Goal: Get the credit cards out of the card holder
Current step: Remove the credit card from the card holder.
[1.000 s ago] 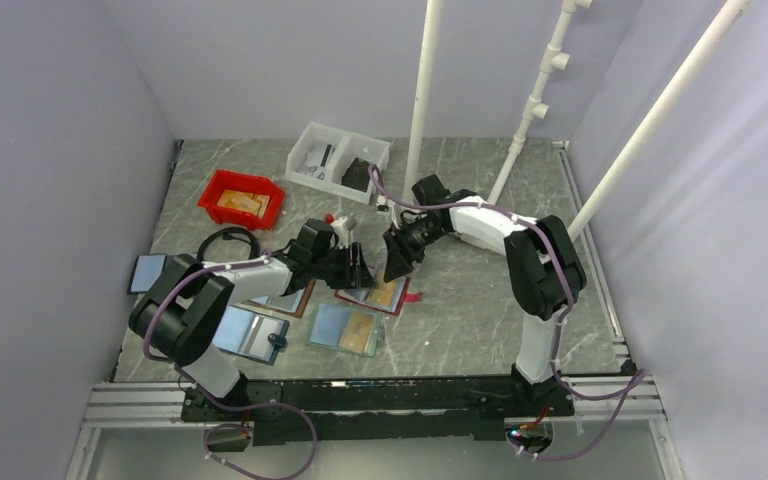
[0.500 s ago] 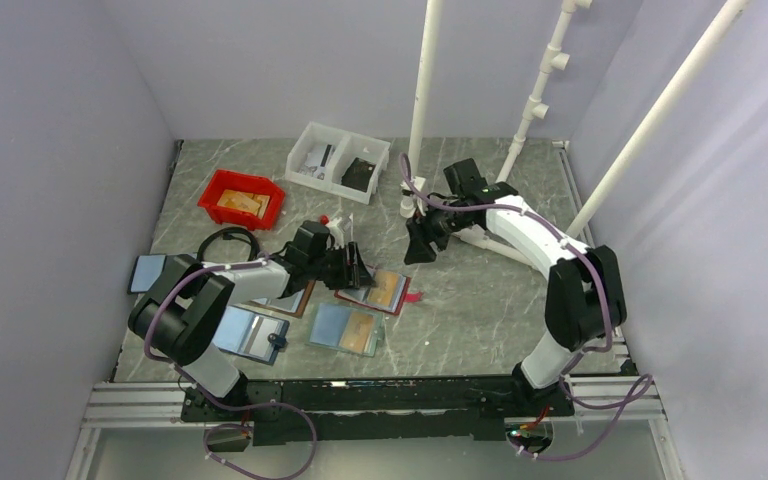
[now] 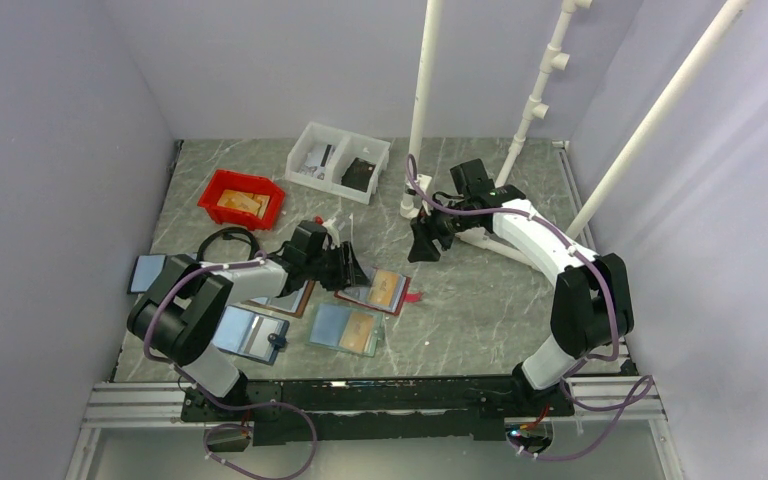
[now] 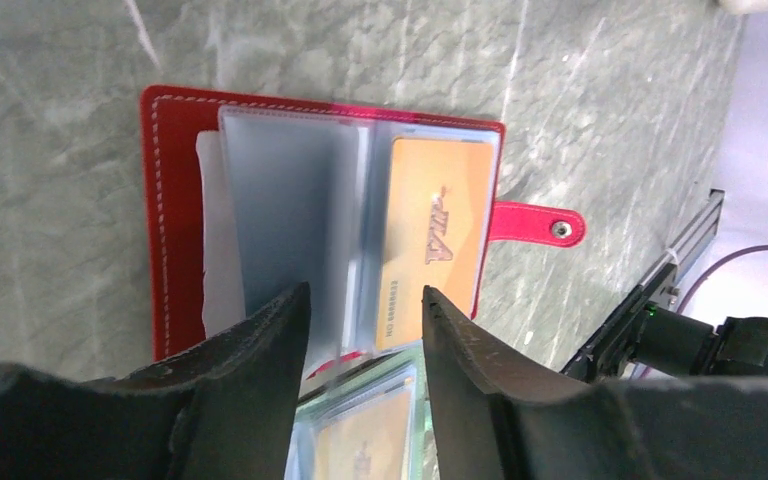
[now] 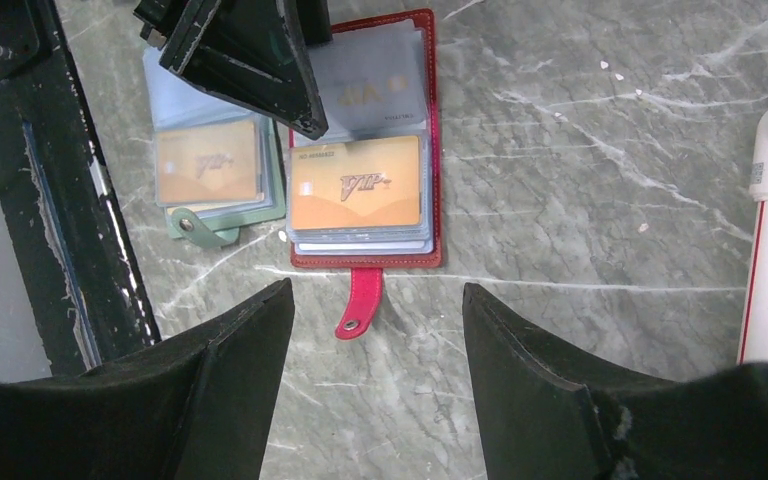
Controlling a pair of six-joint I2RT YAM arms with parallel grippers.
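Observation:
The red card holder [image 3: 378,291] lies open on the marble table, its pink-red tab [image 5: 358,300] pointing toward my right gripper. An orange credit card [image 4: 430,240] marked VIP sits in the clear sleeves of one half [image 5: 355,183]. The other half shows pale blue-grey sleeves [image 4: 290,200]. My left gripper [image 3: 352,270] is open and low over the holder's left edge, its tips [image 4: 365,290] straddling the sleeves' spine with nothing pinched. My right gripper [image 3: 422,245] is open and empty, raised above bare table [image 5: 378,290], back from the tab.
A light teal holder [image 3: 348,328] with an orange card lies just in front of the red one. A brown holder [image 3: 285,298] and a blue one [image 3: 250,333] lie to the left. Behind stand a red bin [image 3: 242,198], a white bin [image 3: 337,160] and a white pole [image 3: 420,110].
My right gripper has pulled back from the red holder toward the white pole and opened wider. My left gripper has stayed at the holder's left edge.

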